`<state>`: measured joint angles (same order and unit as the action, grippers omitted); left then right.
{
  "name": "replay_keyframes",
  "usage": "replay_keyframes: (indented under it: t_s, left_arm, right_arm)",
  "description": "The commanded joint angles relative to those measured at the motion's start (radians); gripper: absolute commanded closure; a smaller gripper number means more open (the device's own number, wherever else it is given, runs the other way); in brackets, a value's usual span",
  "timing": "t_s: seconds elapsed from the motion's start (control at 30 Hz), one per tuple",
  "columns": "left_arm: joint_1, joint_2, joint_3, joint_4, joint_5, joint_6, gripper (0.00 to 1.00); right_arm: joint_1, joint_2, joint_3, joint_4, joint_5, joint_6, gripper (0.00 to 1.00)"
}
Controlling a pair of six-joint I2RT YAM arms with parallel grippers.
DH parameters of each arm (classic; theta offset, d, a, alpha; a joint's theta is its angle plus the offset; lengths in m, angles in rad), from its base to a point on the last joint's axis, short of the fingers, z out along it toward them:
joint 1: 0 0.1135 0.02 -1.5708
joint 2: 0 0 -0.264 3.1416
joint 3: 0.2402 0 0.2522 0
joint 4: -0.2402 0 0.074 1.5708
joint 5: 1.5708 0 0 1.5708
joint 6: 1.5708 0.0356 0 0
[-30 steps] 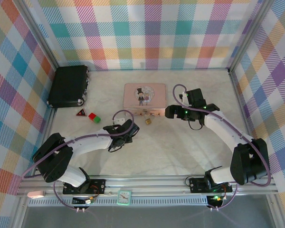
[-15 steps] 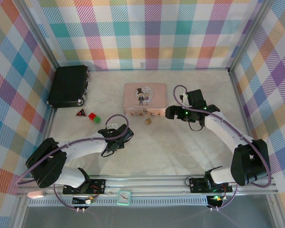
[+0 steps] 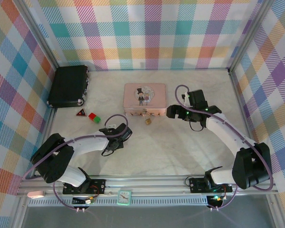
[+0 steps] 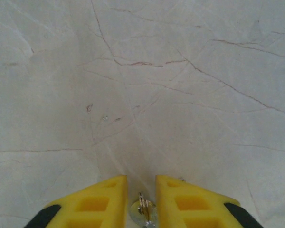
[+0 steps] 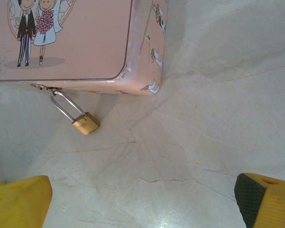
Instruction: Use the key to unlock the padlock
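Note:
The brass padlock (image 5: 85,122) hangs by its thin shackle from the hasp at the front edge of the pink tin (image 5: 71,38) and rests on the table. In the top view the padlock (image 3: 148,120) lies just in front of the pink tin (image 3: 145,97). My right gripper (image 5: 142,204) stands wide open to the right of the padlock, holding nothing, and sits beside the tin's right corner as the right gripper (image 3: 171,112). My left gripper (image 4: 142,183) is shut on the small silver key (image 4: 143,209), deep between the yellow fingers. The left gripper (image 3: 118,137) hovers left of and nearer than the padlock.
A black case (image 3: 69,85) lies at the back left. A small red triangular piece (image 3: 80,112) and a red and green piece (image 3: 93,116) sit in front of it. The pale marbled table (image 3: 180,152) runs to aluminium rails and plaid walls.
My left gripper has drawn back left and toward the near edge, away from the padlock. The right gripper has barely shifted.

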<state>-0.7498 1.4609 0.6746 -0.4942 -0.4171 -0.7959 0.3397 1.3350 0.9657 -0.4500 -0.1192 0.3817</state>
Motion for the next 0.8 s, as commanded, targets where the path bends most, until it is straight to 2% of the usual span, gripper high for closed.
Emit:
replay_keyframes:
  t_s: [0.0,0.07,0.17,0.27,0.47,0.63,0.7,0.73,0.77]
  left_arm:
    - [0.006,0.016,0.001,0.021,0.022,0.004,0.90]
    - [0.004,0.021,0.014,0.020,0.030,0.008,1.00]
    - [-0.008,0.015,0.063,0.020,0.042,0.048,1.00]
    - [-0.061,0.041,0.152,0.034,0.043,0.104,1.00]
    - [-0.196,0.223,0.341,0.069,0.103,0.213,1.00]
    - [-0.222,0.366,0.436,0.110,0.199,0.253,1.00]
    - [-0.223,0.399,0.467,0.111,0.219,0.259,0.94]
    - [-0.223,0.404,0.473,0.113,0.222,0.259,0.87]
    - [-0.223,0.400,0.476,0.117,0.215,0.258,0.68]
  right_arm:
    - [0.001,0.004,0.009,-0.009,0.005,0.006,0.01]
    - [0.001,0.005,0.013,-0.014,0.005,0.006,0.01]
    - [0.001,-0.005,0.011,-0.012,0.006,0.002,0.01]
    - [0.001,-0.012,0.003,-0.002,0.004,0.011,0.01]
    - [-0.015,-0.022,-0.010,-0.042,0.007,-0.007,0.01]
    - [-0.055,-0.051,-0.041,-0.078,-0.011,0.004,0.01]
    - [-0.064,-0.063,-0.047,-0.098,-0.016,0.000,0.01]
    - [-0.064,-0.068,-0.050,-0.105,-0.014,-0.003,0.01]
    - [-0.064,-0.075,-0.053,-0.112,-0.011,-0.005,0.01]
